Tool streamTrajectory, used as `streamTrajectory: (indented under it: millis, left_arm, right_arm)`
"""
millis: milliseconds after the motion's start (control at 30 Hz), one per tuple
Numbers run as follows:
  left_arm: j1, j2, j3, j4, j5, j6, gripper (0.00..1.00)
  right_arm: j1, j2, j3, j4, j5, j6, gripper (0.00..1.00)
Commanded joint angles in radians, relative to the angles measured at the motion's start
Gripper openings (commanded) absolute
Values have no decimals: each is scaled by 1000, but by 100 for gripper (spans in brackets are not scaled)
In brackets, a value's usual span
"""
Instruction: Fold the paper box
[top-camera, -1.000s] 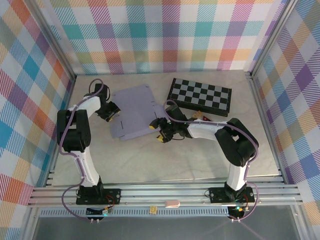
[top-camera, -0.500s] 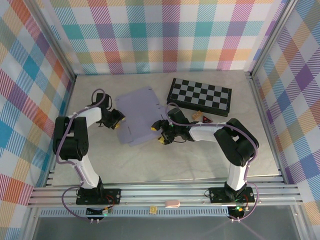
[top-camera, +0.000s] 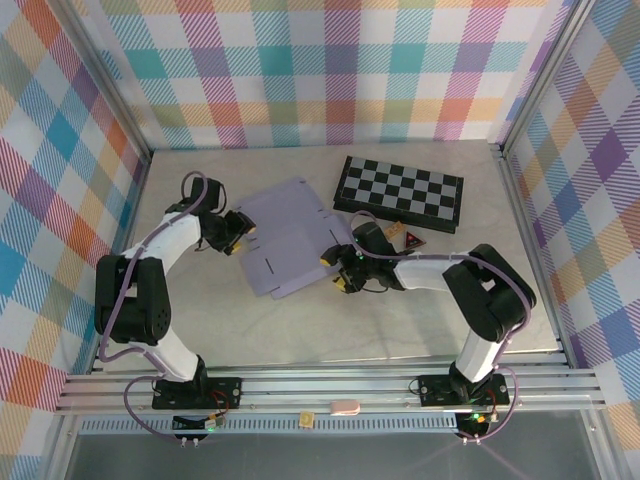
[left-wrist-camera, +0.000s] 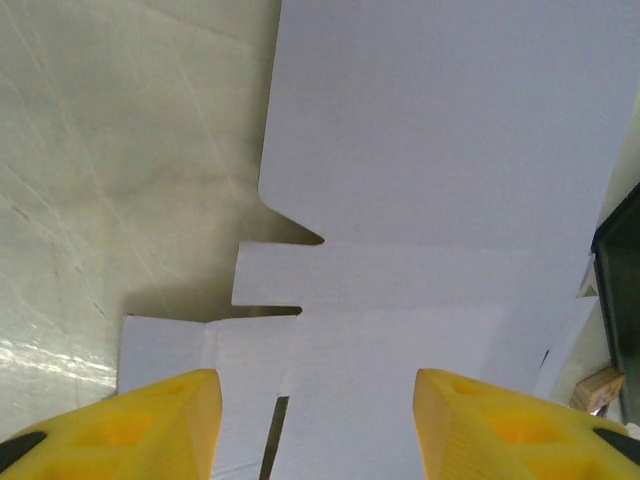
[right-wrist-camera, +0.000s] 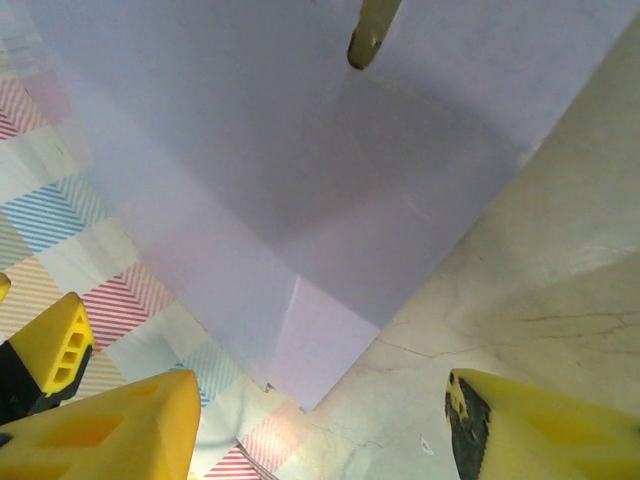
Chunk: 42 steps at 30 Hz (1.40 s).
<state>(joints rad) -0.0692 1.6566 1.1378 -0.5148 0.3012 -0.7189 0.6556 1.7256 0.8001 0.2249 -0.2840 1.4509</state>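
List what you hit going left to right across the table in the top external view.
left gripper → paper box → right gripper → checkerboard

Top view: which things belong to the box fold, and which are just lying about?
Job in hand:
paper box
left pincer, at the box's left edge
right pincer, at its right edge

Lying about:
checkerboard
small blocks in front of the checkerboard
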Motion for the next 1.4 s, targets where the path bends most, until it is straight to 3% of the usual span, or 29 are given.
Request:
streamTrajectory:
  millis: [0, 333, 767, 1133, 1367]
  left_arm:
    - [20, 65, 35, -69, -11, 58, 52]
    - [31, 178, 80, -52, 0, 110, 49]
    - [32, 186, 48, -1, 45, 75, 48]
    - [31, 192, 36, 0, 68, 78, 47]
    - [30, 193, 22, -1, 78, 82, 46]
  right_arm:
    - [-14, -11, -15, 39, 19, -29, 65]
    - [-46, 45, -7, 122, 36, -83, 57]
    - [-54, -9, -59, 62, 86, -110, 58]
    - [-65, 74, 3, 178, 80, -126, 54]
    - [-65, 142, 8, 396, 82, -65, 48]
